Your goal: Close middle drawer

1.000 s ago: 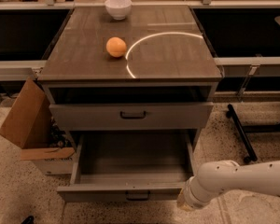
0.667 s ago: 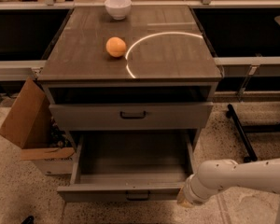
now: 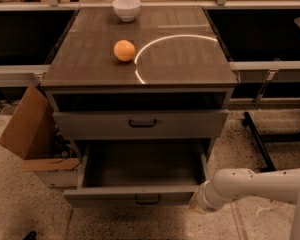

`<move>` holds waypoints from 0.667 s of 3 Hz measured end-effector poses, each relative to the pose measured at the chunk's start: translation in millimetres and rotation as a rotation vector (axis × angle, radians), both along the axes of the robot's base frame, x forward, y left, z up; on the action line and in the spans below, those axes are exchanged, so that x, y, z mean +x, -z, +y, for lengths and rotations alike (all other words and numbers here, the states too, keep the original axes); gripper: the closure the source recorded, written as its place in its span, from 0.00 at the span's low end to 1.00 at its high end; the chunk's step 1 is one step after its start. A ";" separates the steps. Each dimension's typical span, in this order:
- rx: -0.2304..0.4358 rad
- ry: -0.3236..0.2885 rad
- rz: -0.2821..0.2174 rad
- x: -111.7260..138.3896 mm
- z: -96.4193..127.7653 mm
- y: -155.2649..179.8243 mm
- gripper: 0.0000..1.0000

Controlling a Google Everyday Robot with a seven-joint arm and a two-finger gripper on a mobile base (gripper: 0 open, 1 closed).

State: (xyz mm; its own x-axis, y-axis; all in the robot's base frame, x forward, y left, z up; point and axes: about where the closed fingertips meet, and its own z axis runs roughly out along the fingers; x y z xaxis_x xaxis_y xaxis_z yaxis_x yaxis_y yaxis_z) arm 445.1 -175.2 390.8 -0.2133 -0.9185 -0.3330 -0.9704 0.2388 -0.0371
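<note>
The middle drawer (image 3: 105, 196) is pulled far out of the grey cabinet, and its deep empty box (image 3: 140, 164) shows. Its short front carries a small black handle (image 3: 147, 200). My gripper (image 3: 195, 205) is at the end of the white arm (image 3: 255, 186), which comes in from the lower right. The gripper sits against the right end of the drawer's front. Above it, the taller-fronted drawer (image 3: 90, 125) with the wider black handle (image 3: 142, 123) stands slightly out, with a dark gap over it. The lowest drawer is hidden.
An orange (image 3: 124, 50) and a white bowl (image 3: 126, 8) sit on the cabinet top (image 3: 190, 64). An open cardboard box (image 3: 27, 129) stands on the floor to the left of the cabinet. A black stand leg (image 3: 257, 139) lies on the floor to the right.
My gripper has edged a little up and left against the drawer's front right corner. The drawer front has slid slightly towards the cabinet.
</note>
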 end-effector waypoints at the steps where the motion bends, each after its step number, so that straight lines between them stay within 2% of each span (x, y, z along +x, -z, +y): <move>1: 0.020 0.033 -0.045 19.9 -1.1 1.6 1.00; 2: 0.056 0.071 -0.083 40.6 -2.3 1.3 1.00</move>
